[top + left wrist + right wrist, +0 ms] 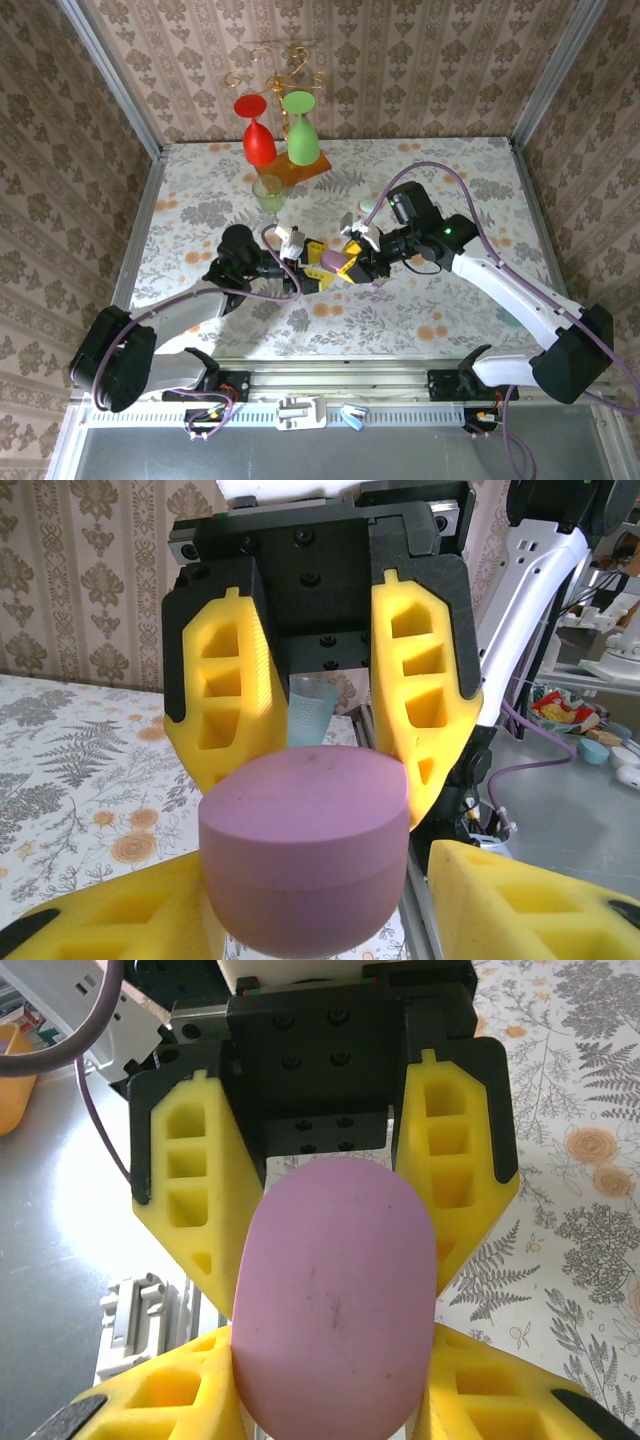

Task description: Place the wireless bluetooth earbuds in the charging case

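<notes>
Above the middle of the flowery counter [450, 180], I see the oval lilac-purple plastic charging case [335, 1290] held up, left gripper [310, 920] part open around it, right gripper [335, 1405] squeezing it.

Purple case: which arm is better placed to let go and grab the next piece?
Right, probably: a small pale item, maybe an earbud, lies beside the right gripper, and the left gripper brackets the purple case.
</notes>
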Controlling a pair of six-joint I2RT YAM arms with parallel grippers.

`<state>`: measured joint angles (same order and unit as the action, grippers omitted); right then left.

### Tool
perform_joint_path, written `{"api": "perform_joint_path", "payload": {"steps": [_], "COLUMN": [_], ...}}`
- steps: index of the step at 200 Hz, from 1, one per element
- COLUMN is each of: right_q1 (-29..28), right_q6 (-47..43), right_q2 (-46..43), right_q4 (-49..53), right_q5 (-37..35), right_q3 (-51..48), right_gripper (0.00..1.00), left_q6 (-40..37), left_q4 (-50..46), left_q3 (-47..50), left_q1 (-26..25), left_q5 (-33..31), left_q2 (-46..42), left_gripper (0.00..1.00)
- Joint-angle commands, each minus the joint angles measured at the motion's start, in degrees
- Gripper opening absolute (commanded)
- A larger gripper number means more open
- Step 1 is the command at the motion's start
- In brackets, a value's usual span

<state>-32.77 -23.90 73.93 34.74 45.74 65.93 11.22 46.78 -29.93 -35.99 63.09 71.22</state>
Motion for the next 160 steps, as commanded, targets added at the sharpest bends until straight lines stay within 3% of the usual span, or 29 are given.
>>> {"api": "perform_joint_path", "payload": {"steps": [1, 95, 113, 160], "right_q1": [-0.1, 0.3, 0.3, 0.3], "right_q6": [-1.6, -2.1, -1.5, -1.1], "right_q2": [0.6, 0.8, 0.4, -0.4], "right_q4": [1.9, 2.4, 1.2, -0.4], "right_q5": [2.1, 1.6, 2.2, 2.2], "right_q3": [2.0, 1.7, 1.4, 0.4], "right_gripper": [0.21, 0.2, 0.2, 0.2], "left_q6": [1.1, 2.0, 2.0, 2.0], "left_q4": [2.2, 3.2, 3.3, 2.8], "left_q3": [-2.1, -2.4, -2.3, -2.5], "left_q1": [-0.5, -0.8, -0.9, -0.9], "left_q5": [2.4, 2.9, 3.1, 2.8], "left_q2": [0.2, 0.9, 0.9, 1.4], "left_gripper": [0.51, 0.41, 0.5, 0.5]}}
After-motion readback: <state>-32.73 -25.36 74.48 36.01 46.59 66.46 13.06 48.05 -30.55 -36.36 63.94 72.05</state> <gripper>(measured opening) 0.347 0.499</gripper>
